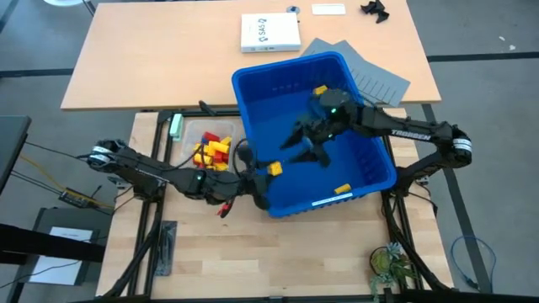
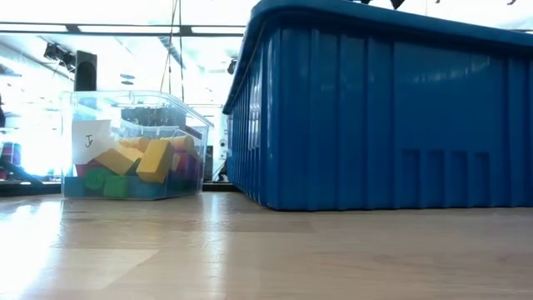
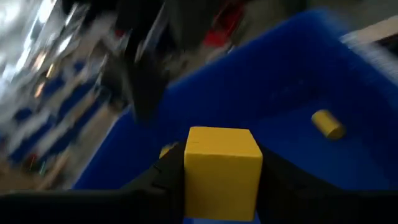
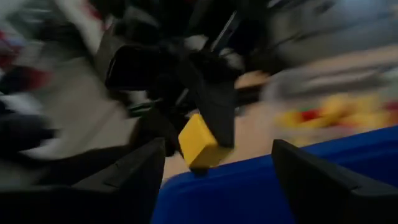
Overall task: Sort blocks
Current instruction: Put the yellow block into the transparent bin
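The left gripper pinches a yellow block at the left wall of the large blue bin. The right gripper hangs above the bin, fingers spread, holding nothing. Two more yellow blocks lie in the bin, one far, one near. Left of the bin, a clear tub on the table holds mixed blocks.

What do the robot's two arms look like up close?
Both arms are dark, nearly black, and jointed. The right arm carries white lettering along its side and a small green light near the wrist. The left arm has a green light too. Each ends in two flat, dark, wedge-shaped fingers.
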`<action>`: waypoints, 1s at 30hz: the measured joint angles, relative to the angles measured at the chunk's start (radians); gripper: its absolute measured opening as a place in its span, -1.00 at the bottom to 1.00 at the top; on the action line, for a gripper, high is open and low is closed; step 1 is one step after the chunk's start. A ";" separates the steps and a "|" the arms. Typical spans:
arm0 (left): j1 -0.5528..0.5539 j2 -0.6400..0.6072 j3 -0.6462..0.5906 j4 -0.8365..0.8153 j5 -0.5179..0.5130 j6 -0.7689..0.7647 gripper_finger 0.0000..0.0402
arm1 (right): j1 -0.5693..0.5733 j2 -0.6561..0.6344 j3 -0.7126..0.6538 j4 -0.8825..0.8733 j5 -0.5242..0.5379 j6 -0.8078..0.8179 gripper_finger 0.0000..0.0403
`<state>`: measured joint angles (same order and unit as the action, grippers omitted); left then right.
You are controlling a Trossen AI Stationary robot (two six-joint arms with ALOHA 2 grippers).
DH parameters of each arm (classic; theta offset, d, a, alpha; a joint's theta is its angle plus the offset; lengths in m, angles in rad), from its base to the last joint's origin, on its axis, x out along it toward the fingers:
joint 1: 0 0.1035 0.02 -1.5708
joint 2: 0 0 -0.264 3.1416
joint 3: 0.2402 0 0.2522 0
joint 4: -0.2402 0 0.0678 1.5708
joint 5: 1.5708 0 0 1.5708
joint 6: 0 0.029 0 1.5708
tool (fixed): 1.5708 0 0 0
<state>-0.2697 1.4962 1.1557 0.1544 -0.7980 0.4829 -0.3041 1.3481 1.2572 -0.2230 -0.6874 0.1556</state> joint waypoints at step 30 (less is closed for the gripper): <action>0.388 -0.258 -0.002 -1.401 0.085 -1.219 0.12 | -0.337 0.211 0.000 -0.107 1.025 -0.754 0.29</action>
<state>0.1182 1.2385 1.1533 -1.2463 -0.7132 -0.7364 -0.6410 1.5593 1.2568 -0.3301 0.3375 -0.5980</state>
